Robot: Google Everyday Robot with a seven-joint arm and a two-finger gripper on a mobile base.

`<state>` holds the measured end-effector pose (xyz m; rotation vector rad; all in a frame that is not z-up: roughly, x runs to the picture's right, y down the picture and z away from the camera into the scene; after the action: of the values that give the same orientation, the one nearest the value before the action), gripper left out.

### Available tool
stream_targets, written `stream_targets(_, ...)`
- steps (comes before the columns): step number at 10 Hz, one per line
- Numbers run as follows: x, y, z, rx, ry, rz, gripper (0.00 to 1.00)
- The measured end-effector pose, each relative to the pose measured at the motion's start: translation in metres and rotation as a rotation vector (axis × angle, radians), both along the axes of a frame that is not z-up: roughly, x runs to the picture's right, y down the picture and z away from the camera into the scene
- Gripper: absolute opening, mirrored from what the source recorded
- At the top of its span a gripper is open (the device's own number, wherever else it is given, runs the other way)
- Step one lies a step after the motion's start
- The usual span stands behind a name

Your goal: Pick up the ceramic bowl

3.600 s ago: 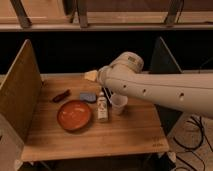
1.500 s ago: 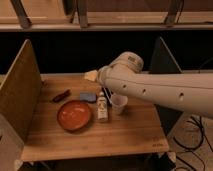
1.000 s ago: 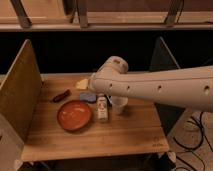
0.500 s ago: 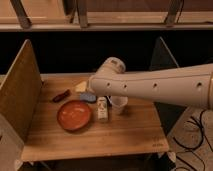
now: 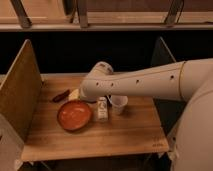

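Your end effector [image 5: 88, 94] is over the far rim of the ceramic bowl [image 5: 75, 114]; I cannot tell its grip state. Bottle [image 5: 102, 109] just right of the bowl, cup [image 5: 118, 104] beyond. Bowl upright, round.

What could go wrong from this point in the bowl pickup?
1. The gripper is hidden behind the arm's end, which hangs just past the far side of the ceramic bowl. Its line-up with the rim cannot be checked, so the grasp may miss or slip.
2. The small bottle stands right beside the bowl, with the white cup next to it. The descending arm or the lifted bowl might topple them.
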<state>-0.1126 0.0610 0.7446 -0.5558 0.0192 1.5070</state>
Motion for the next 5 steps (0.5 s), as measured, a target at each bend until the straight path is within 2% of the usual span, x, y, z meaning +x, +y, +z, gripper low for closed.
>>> stream_targets(2,-0.002,0.011,0.016,-0.047,0.001,-0.014,0.8)
stream_targets(3,-0.003,0.018,0.029,-0.083,0.004,-0.016,0.8)
stream_targets(4,-0.003,0.02,0.032,-0.094,0.005,-0.015,0.8)
stream_targets(5,-0.008,0.041,0.066,-0.198,0.004,-0.017,0.8)
